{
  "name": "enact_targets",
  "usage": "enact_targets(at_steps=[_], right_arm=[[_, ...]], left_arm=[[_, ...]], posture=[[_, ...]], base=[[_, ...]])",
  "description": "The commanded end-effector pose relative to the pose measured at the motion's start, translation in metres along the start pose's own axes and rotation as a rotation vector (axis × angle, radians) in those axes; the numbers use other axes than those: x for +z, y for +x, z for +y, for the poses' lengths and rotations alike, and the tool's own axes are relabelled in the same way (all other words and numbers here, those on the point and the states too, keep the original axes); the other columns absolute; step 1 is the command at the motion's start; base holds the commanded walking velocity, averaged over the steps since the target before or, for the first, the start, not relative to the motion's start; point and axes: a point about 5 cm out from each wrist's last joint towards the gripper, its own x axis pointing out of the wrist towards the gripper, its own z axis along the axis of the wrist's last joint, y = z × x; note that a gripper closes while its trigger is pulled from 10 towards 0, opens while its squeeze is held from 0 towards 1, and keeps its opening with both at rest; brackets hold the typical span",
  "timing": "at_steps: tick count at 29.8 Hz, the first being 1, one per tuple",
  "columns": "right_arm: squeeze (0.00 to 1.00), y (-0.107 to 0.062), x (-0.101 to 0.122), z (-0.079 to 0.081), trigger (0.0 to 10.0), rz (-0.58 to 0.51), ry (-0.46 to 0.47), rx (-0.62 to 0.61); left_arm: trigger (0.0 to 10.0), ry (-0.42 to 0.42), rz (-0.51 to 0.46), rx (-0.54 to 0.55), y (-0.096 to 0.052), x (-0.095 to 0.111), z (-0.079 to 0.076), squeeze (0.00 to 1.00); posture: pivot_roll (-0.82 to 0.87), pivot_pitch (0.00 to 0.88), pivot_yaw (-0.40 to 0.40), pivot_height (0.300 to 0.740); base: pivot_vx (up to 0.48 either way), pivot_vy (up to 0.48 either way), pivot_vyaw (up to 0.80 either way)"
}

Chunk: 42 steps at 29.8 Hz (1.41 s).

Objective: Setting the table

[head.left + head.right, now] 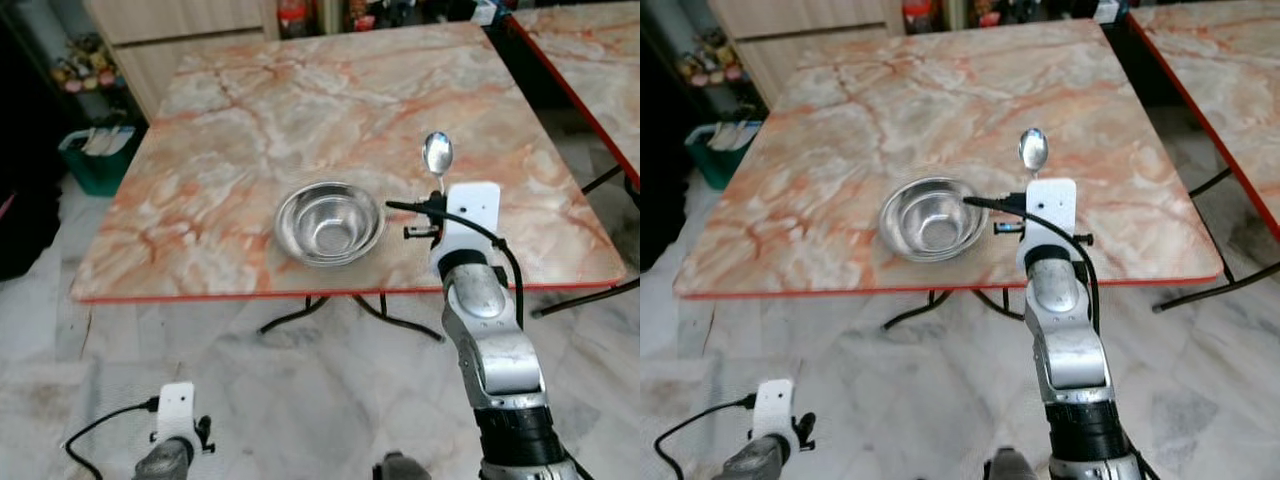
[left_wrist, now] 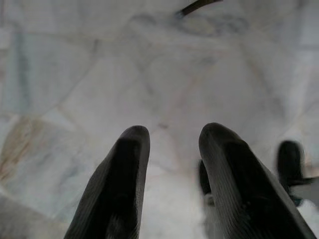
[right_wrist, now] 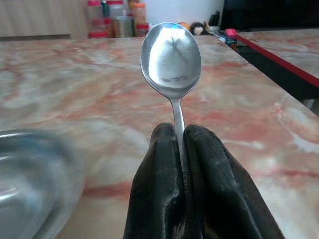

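A steel bowl [image 1: 330, 222] sits on the marble table [image 1: 250, 130] near its front edge. My right gripper [image 3: 180, 149] is shut on the handle of a metal spoon [image 3: 171, 60], whose head points away from me over the table, just right of the bowl. The spoon [image 1: 437, 154] head rises past the white wrist block. Down by the floor at the lower left hangs my left arm, its gripper [image 2: 169, 144] open, with both black fingers [image 2: 127, 169] over pale floor tiles.
A second marble table [image 1: 590, 50] stands at the far right, with a gap between the two. A green bin [image 1: 98, 158] sits on the floor left of the table. Jars and bottles [image 3: 112, 17] line the far edge. Black table legs [image 1: 300, 315] show under the front edge.
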Motion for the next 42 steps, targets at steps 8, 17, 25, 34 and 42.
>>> enact_targets(at_steps=[8, 17, 25, 34, 42], right_arm=[[0.0, -0.003, -0.003, 0.001, 10.0, 0.075, 0.038, -0.009], [0.0, -0.017, -0.006, -0.005, 10.0, 0.164, 0.006, -0.002], [0.0, -0.016, -0.019, -0.015, 10.0, 0.245, -0.057, 0.026], [0.0, -0.008, -0.027, -0.021, 10.0, 0.276, -0.082, 0.094], [0.0, -0.002, -0.029, -0.024, 10.0, 0.248, -0.074, 0.134]], left_arm=[[10.0, 0.013, -0.001, 0.039, 0.0, 0.005, 0.019, 0.0], [10.0, 0.009, 0.001, 0.047, -0.002, 0.007, 0.031, 0.0], [10.0, 0.011, 0.026, 0.021, -0.001, -0.004, 0.007, 0.0], [10.0, 0.014, 0.01, 0.013, 0.001, 0.001, 0.0, 0.0], [10.0, 0.014, -0.011, 0.041, 0.001, 0.014, 0.028, 0.0]], posture=[[-0.16, 0.177, 0.096, 0.74], [-0.17, 0.186, 0.099, 0.74], [-0.16, 0.187, 0.1, 0.74], [-0.16, 0.19, 0.101, 0.74], [-0.16, 0.192, 0.102, 0.74]], base=[[0.046, 0.0, 0.0], [0.0, 0.0, 0.0], [0.0, 0.0, 0.0], [0.0, 0.0, 0.0], [0.0, 0.0, 0.0]])
